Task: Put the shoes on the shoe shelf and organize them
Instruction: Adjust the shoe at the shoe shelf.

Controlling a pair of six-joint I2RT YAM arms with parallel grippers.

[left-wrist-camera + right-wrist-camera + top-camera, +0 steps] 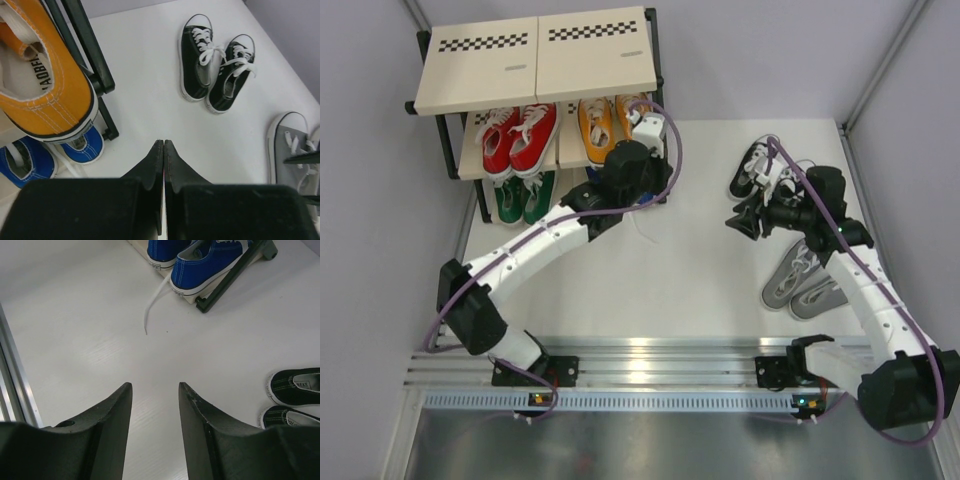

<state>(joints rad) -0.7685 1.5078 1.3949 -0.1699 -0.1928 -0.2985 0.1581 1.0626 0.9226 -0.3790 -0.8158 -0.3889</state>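
Grey pair (802,282) and black pair (752,168) lay on your bench (650,290); shoe shelf (535,60) held four; left pincer (163,143) together, right pincer (155,386) apart.

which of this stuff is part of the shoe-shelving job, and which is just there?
Job: shelf; red shoes, orange shoes, green shoes, blue shoes on it; black shoes, grey shoes not yet shelved.
Just there: table, metal rail.
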